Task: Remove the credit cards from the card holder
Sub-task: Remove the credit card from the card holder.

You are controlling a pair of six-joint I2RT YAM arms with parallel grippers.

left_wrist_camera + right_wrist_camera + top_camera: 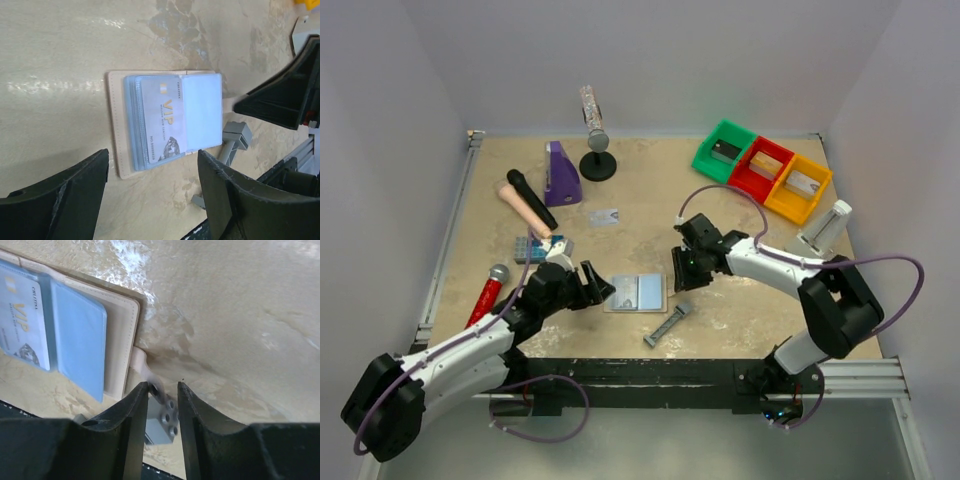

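Bracketing tan-edged bifold card holder (637, 292), centre frame: left gripper (593, 285) spread wide, right gripper (159, 396) narrowly parted, for extracting pale grey card (162, 122).

The card holder (122, 325) runs off the right wrist view's edge at 9 o'clock. The grey bar tool (162, 425) shows partly through the gap of the right pincer (163, 386) at 6 o'clock. In the left wrist view, whatever is stacked beneath the VIP card (162, 120) blurs together, and its count cannot be told.
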